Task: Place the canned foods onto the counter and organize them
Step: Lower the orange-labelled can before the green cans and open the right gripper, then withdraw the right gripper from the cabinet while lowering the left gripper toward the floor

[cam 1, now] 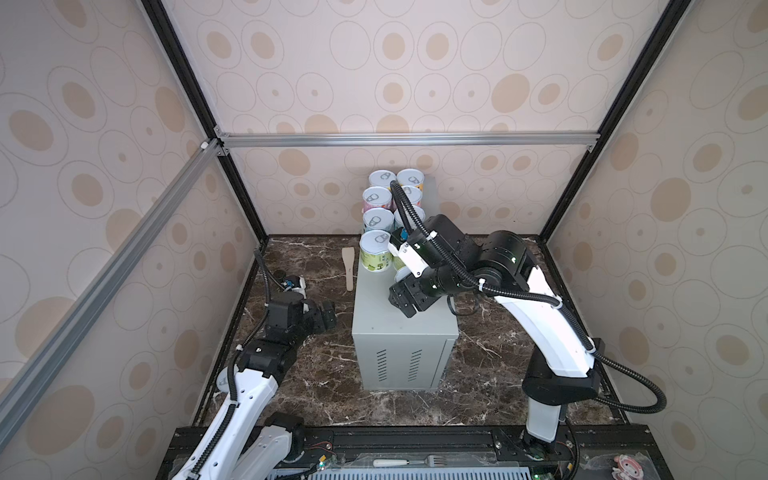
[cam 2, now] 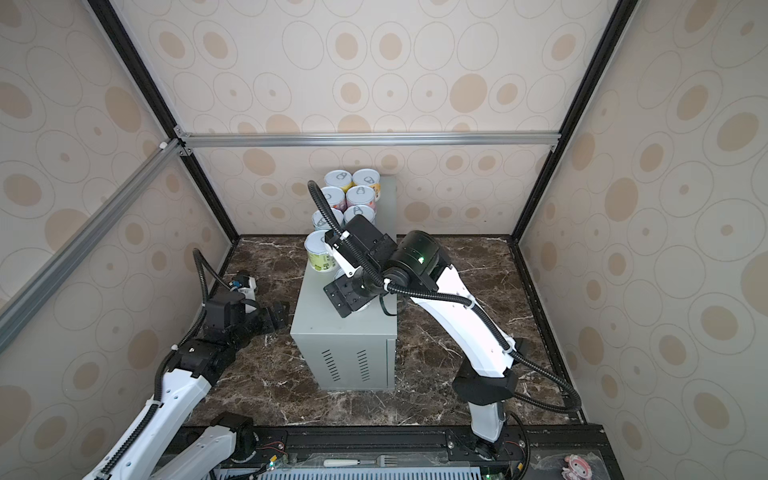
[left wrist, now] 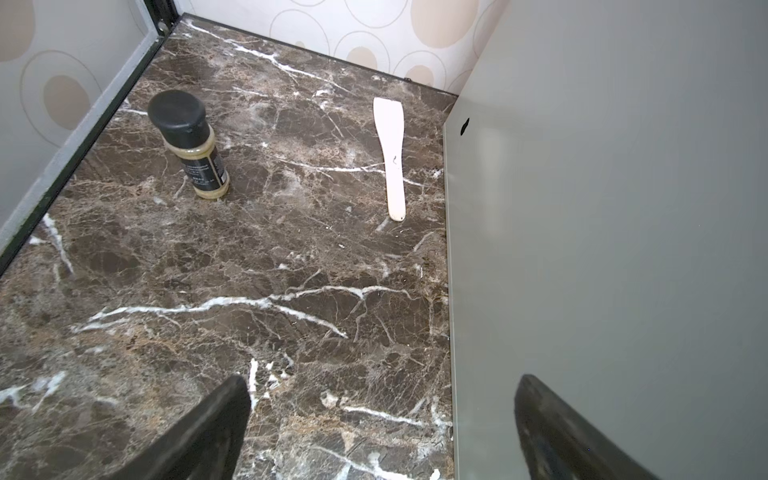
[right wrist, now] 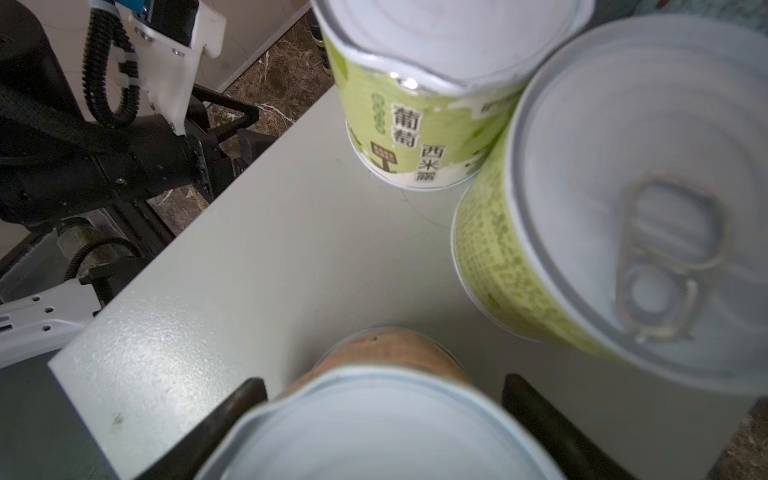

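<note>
Placement of orange-label silver-lidded can (right wrist: 386, 419) on grey metal bench (right wrist: 270, 249) looks done; right tool (right wrist: 382, 378) released astride it, left tool (left wrist: 382, 376) open; next: straight lift-off w/o nudging green-label cans (right wrist: 415, 124).

Upright silver-lidded cans (cam 1: 378, 220) stand in two touching columns, mid-frame in both top views, on the light-grey box table (cam 1: 374, 307); an orange-labelled can (right wrist: 382, 424) stands beside two green ones.

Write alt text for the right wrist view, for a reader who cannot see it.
A can with an orange-brown label stands on the grey counter between the right gripper's spread fingers. Beyond it stand a green can with Chinese print and a second green can showing its pull-tab lid. The left arm sits past the counter's edge, above dark marble.
</note>
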Controlling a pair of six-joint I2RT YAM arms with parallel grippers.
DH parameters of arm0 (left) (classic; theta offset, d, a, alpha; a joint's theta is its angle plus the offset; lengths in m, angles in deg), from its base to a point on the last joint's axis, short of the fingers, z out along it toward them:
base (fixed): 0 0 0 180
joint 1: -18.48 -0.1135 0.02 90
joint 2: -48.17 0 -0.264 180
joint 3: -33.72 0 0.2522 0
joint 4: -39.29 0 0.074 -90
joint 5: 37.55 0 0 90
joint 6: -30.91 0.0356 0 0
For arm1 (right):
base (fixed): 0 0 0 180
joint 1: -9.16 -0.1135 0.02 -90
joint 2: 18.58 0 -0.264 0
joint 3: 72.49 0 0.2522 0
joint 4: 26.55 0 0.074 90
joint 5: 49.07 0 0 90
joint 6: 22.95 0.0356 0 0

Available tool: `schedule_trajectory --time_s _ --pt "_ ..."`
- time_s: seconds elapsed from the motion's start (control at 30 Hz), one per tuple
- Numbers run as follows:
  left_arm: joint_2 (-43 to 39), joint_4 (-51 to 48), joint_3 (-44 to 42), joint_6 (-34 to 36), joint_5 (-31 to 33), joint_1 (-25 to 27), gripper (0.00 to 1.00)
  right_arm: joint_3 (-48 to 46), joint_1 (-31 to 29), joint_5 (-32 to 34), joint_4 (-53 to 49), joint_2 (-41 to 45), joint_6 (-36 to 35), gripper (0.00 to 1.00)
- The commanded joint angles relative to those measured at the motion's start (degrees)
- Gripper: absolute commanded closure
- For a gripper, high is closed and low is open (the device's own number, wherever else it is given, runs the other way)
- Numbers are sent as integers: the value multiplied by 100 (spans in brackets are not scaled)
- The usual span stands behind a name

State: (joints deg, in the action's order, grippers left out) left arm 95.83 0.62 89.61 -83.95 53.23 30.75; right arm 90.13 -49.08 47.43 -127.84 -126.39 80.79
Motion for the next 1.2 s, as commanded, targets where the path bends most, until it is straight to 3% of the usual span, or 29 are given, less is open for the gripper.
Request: schedule_trajectory --time_s 0.0,0.47,0.77,0.93,1.17 --pt "-55 -177 247 -120 125 6 1 -59 -59 115 45 261 -84 7" --pt "-248 -567 829 -345 340 3 1 -708 -57 334 874 1277 -178 0" --pt "-31 -1222 1607 -448 913 -6 1 -2917 45 1091 2120 2976 -3 0" --pt "237 -1585 2045 -271 1083 -10 1 -3970 718 963 2585 3827 280 0" --pt "434 -1820 2237 -321 1156 -57 1 -5480 2111 309 3253 4722 545 0"
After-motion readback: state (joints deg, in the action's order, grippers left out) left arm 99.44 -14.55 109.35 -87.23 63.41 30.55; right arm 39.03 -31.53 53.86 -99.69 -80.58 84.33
